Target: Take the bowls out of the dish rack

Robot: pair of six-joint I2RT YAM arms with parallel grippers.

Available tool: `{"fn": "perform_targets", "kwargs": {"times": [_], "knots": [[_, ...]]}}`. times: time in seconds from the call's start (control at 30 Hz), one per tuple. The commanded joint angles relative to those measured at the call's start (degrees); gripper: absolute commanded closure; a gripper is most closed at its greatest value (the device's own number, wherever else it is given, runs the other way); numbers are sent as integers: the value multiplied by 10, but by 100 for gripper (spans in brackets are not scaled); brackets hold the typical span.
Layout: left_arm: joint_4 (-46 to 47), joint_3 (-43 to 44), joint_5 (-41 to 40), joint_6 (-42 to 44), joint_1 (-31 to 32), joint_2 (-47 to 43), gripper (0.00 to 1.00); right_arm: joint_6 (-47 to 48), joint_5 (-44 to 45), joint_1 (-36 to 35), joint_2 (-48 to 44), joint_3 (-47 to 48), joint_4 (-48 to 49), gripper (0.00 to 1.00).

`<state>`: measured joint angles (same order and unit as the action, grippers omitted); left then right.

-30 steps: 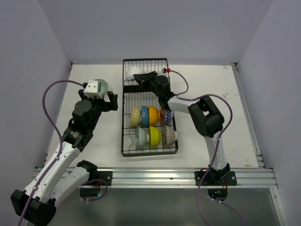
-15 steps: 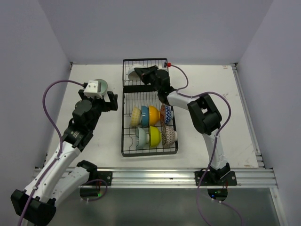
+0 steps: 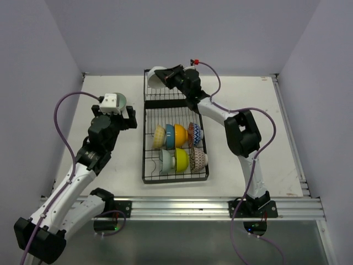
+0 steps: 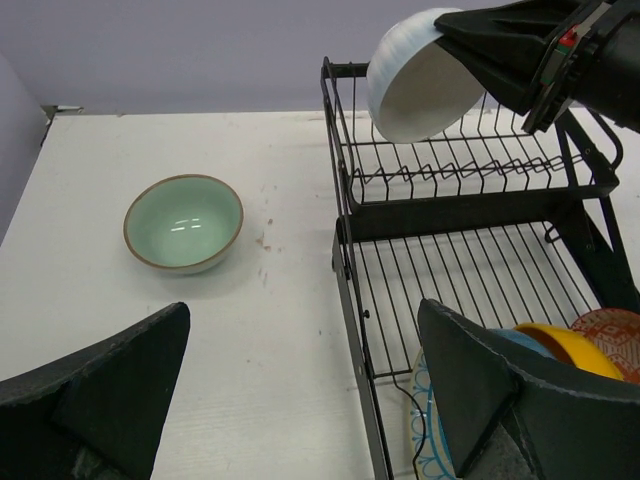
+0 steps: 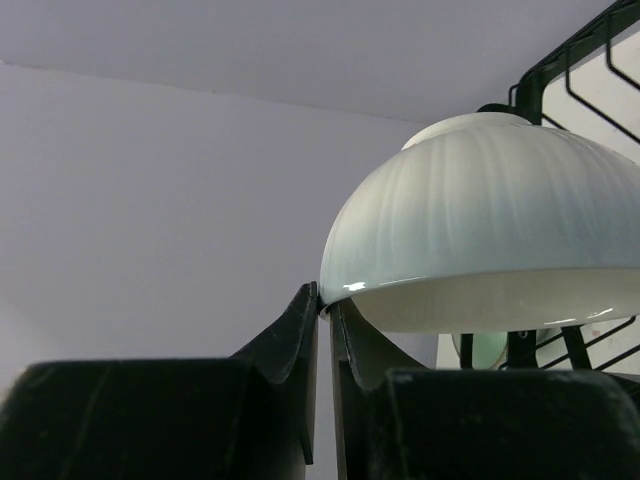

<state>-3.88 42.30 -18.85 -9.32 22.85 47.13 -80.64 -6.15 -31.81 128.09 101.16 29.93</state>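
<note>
Holds one white bowl (image 3: 157,76) higher than a second ago, now above the short section of the dish rack (image 3: 145,144), rim pinched between right fingers (image 5: 290,340). Spreads left fingers (image 4: 110,390) wide, empty, over worktop (image 3: 276,138) near one mint bowl (image 4: 183,222). Leaves seven bowls (image 3: 181,159) on edge in longer section.

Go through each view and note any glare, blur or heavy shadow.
Top external: even, soft light, sharp throughout, shadows faint. Left wrist: small glare spots inside the mint bowl; the left gripper is dark and soft-edged up close. Right wrist: the white bowl has a bright rim highlight; the right gripper is almost black.
</note>
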Motion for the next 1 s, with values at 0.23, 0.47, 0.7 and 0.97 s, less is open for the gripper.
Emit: {"fn": "perform_targets", "kwargs": {"times": [0.23, 0.47, 0.7, 0.97], "knots": [[84, 23, 58, 33, 3, 53, 0, -9, -100, -1, -96, -40, 78, 100], [144, 7, 106, 64, 7, 60, 1, -28, -127, -2, -168, -119, 114, 100], [215, 10, 132, 86, 21, 83, 1, -45, -144, -2, -218, -168, 133, 100], [264, 36, 113, 90, 33, 130, 2, -53, -150, -5, -262, -208, 137, 100]]}}
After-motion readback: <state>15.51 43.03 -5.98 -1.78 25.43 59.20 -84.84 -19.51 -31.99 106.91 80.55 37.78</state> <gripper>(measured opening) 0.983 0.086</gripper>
